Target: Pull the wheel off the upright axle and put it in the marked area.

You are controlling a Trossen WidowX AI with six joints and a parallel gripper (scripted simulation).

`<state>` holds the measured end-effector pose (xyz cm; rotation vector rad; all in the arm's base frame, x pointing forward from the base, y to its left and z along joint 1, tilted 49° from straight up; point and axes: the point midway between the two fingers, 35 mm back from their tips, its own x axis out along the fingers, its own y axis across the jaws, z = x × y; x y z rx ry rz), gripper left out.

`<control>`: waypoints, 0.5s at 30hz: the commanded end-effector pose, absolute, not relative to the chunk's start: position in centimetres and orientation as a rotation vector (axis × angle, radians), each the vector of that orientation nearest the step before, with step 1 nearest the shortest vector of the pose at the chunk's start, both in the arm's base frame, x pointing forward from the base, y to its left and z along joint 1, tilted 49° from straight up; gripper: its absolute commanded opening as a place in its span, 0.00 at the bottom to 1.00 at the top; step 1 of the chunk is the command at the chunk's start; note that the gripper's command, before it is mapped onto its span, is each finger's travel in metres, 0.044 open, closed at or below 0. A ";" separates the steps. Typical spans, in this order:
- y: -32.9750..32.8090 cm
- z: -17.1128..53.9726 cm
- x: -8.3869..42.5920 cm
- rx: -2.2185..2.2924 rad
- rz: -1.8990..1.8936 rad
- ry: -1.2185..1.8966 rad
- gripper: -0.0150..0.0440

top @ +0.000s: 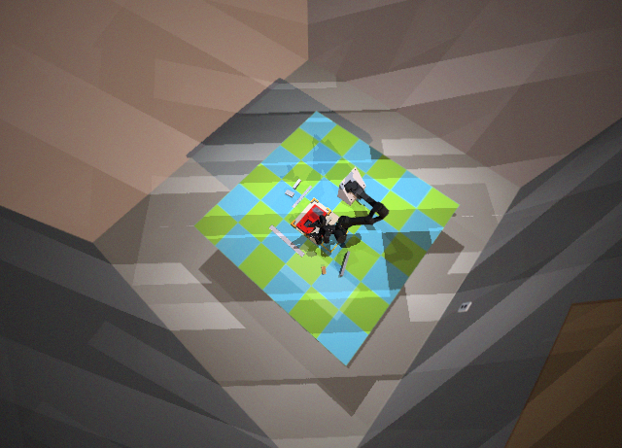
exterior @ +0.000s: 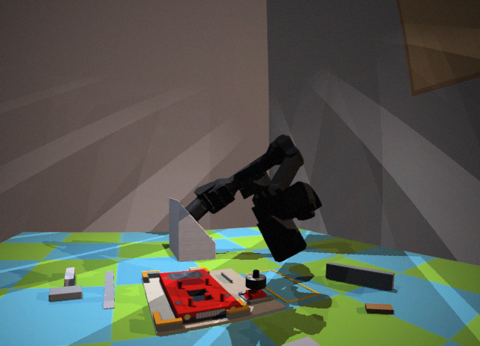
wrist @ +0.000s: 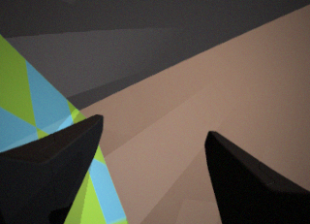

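Empty, parted hand [wrist: 152,151] hangs above wheel [exterior: 255,281] on axle

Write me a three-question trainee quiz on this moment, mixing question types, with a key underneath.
1. True or false: the wheel sits on its axle.
2. The end effector is: A) shut on the wheel, B) open, above the table and holding nothing, C) resting inside the marked area.
3. Fill in: the marked area is outlined in ____.

Key: 1 true; 2 B; 3 orange.
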<state>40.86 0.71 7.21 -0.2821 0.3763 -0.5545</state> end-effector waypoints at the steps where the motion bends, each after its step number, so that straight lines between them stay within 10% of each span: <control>1: 1.1 3.4 43.3 -0.107 -0.408 0.571 0.76; 15: 2.6 -2.4 40.7 0.618 -0.307 1.221 0.76</control>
